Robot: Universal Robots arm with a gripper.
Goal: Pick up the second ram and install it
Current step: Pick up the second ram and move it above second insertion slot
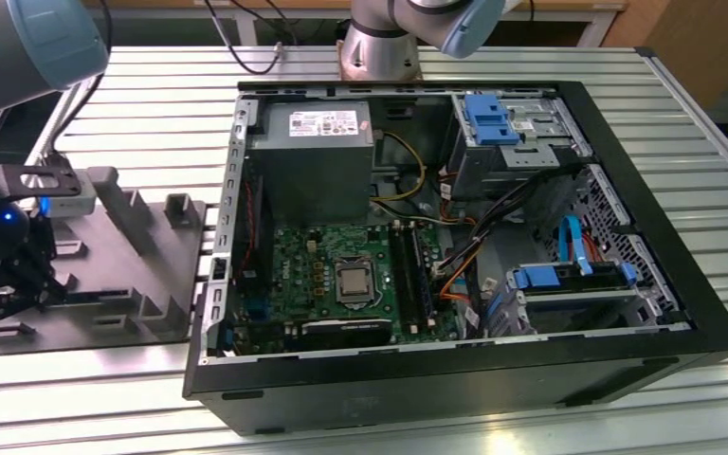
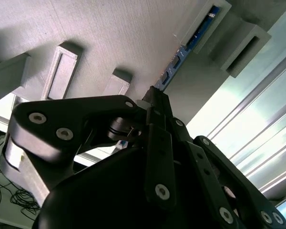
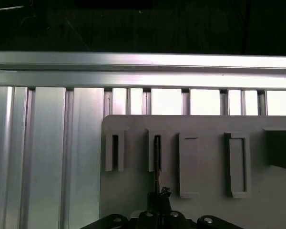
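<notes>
The second ram (image 3: 157,160) is a thin dark stick seen edge-on, its far end sitting in a slotted block of the grey holder tray (image 3: 128,191). In the second wrist view the second ram (image 2: 178,59) runs from that block back to my fingertips. My gripper (image 3: 158,194) is shut on the near end of the stick, and the dark fingers (image 2: 157,143) close together around it. In the exterior view the gripper (image 1: 16,284) hangs low over the holder tray (image 1: 124,284) at that view's left, beside the computer case.
An open computer case (image 1: 465,379) lies on the slatted metal table (image 1: 718,171), at the exterior view's right of the tray. Its green motherboard (image 1: 326,256) has dark memory slots (image 1: 409,275) by the processor. Cables, blue drive brackets and a power supply (image 1: 307,142) crowd the case.
</notes>
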